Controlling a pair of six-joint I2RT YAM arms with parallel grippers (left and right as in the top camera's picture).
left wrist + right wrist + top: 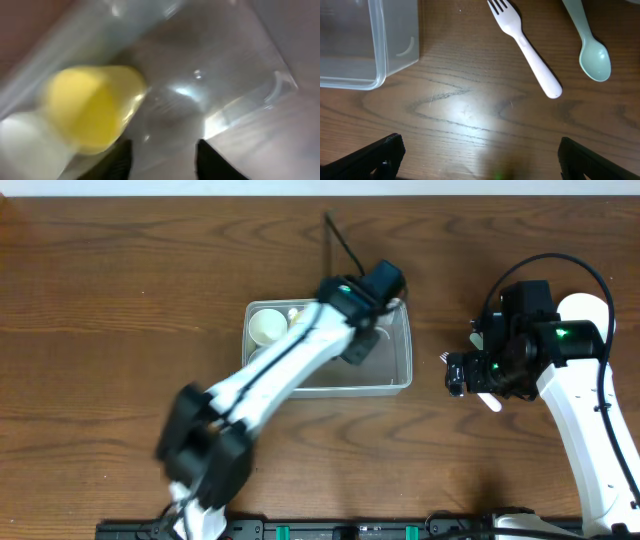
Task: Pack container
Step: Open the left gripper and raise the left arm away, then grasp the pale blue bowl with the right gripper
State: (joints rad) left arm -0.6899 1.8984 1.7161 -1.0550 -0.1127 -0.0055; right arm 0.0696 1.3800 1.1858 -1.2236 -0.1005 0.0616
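Note:
The clear container point(395, 365) lies mid-table with a white cup point(268, 328) in its left end. My left gripper point(362, 345) is moving above it. In the left wrist view a blurred yellow cup point(90, 107) lies on the container's see-through floor point(215, 85), just ahead and left of my left gripper point(162, 162). Its dark fingers point(120, 160) stand apart with nothing between them. To the container's right, my right gripper point(465, 370) hovers over bare wood. It is wide open point(480, 165) and empty, and the container's corner point(377, 55) shows at the upper left.
A white fork point(530, 50) and a pale green spoon point(594, 57) lie on the wood ahead of the right gripper, to the right of the container. The dark wooden table point(120, 300) spreads out to the left.

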